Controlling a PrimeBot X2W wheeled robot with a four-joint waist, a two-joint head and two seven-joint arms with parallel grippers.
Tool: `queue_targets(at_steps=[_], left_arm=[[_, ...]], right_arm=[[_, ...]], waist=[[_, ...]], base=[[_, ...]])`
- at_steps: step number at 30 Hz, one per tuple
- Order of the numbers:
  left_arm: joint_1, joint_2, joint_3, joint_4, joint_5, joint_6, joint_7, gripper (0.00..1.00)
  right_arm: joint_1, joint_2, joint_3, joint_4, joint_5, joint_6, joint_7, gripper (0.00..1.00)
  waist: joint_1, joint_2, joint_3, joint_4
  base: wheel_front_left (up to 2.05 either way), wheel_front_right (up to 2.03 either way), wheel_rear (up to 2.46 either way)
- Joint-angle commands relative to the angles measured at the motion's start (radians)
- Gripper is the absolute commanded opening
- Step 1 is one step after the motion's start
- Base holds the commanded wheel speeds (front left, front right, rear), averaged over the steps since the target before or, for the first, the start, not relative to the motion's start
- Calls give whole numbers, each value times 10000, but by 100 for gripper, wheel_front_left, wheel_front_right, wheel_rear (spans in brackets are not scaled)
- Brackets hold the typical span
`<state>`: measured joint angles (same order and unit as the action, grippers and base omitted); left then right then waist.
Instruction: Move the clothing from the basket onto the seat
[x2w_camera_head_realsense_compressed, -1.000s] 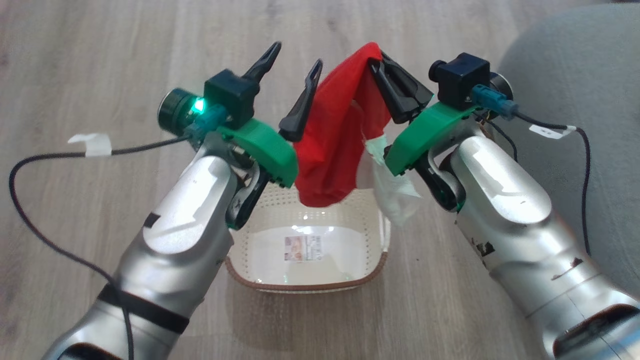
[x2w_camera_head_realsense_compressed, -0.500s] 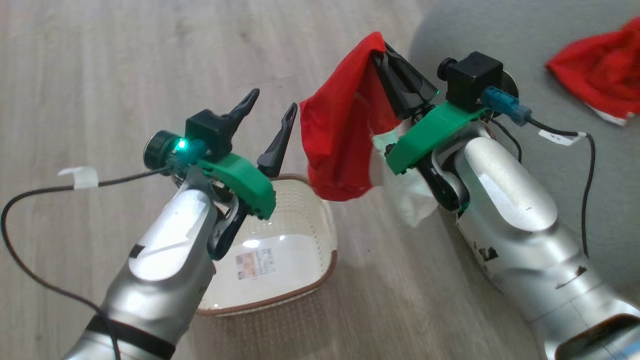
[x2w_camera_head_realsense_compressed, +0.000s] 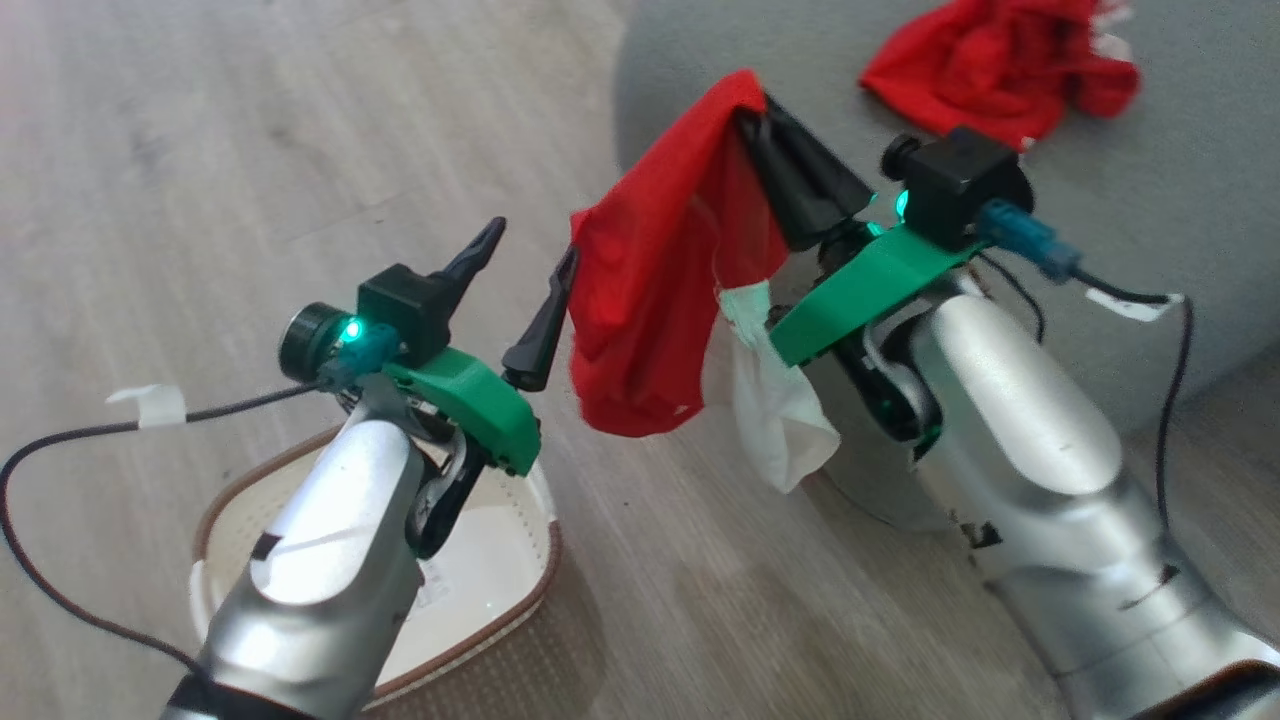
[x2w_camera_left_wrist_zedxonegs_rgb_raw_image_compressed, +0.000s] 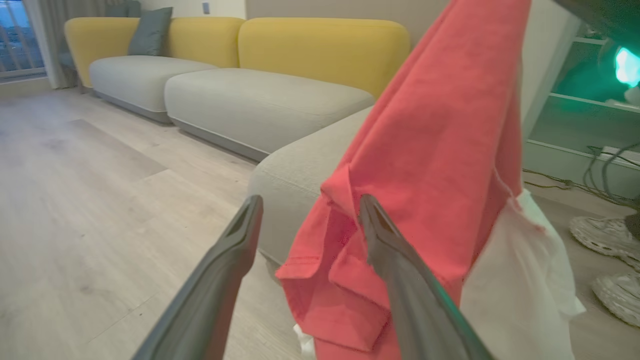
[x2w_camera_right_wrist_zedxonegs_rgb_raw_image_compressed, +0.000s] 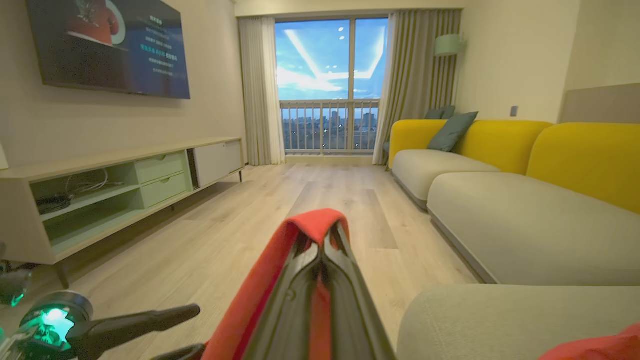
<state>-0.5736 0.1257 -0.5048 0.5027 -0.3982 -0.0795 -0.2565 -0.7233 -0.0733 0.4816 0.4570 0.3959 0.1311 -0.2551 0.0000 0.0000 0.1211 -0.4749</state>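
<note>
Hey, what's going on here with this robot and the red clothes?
The right gripper is shut on a red garment, hanging in the air with a pale cloth dangling beside it, by the edge of the grey seat. The left gripper is open beside it, holding nothing. More red clothing lies on the seat; the basket sits on the floor under the left arm.
</note>
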Motion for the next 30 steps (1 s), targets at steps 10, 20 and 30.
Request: queue_targets(at_steps=[10, 20, 30], left_arm=[[-740, -198, -38, -22, 281, -402, -53, 100], [-782, -165, -192, -102, 324, -497, -53, 100], [-833, 472, -548, -736, 374, -509, -53, 100]], right_arm=[[1206, -537, -1610, -2034, -514, -4, -67, 0], [1999, -1001, -2475, -2839, -1059, -4, -67, 0], [-144, -2148, -3354, -2296, -1991, -4, -67, 0]], waist=[[0, 0, 310, -732], [0, 0, 742, -801], [0, 0, 2001, -785]], base=[[0, 0, 0], [0, 0, 0], [0, 0, 0]])
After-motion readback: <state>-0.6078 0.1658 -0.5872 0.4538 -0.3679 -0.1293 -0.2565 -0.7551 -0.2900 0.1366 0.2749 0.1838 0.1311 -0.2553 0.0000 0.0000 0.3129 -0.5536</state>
